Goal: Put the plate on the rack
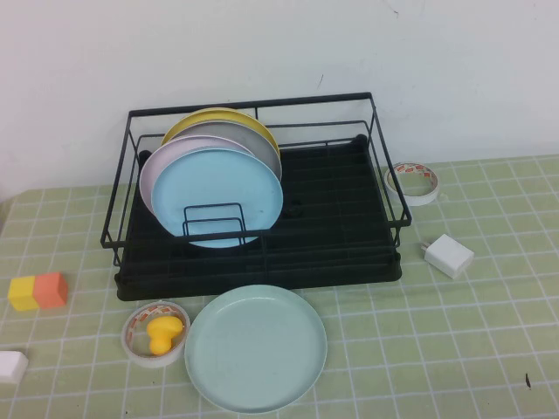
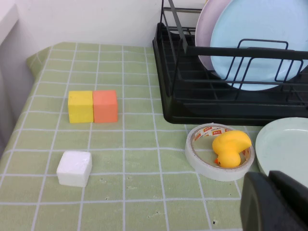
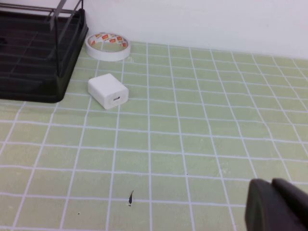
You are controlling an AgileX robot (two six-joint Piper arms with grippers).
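Observation:
The pale mint-green plate point(image 1: 255, 346) lies flat on the table in front of the black wire rack point(image 1: 367, 262); its edge also shows in the left wrist view point(image 2: 284, 149). The rack point(image 2: 192, 103) holds a sky-blue plate point(image 1: 218, 196), a lilac-pink plate point(image 1: 157, 166), a grey one and a yellow one, all upright at its left end. Neither gripper shows in the high view. My left gripper point(image 2: 270, 192) is shut and empty, high over the table just beside the mint plate's edge. My right gripper point(image 3: 272, 199) is shut and empty over bare tablecloth, right of the rack point(image 3: 33, 62).
A tape roll point(image 1: 155, 332) with a yellow rubber duck point(image 1: 163, 333) inside sits left of the mint plate. Yellow and orange blocks point(image 1: 37, 291) and a white cube point(image 1: 12, 367) lie at the far left. A white charger point(image 1: 446, 255) and another tape roll point(image 1: 413, 182) lie right of the rack.

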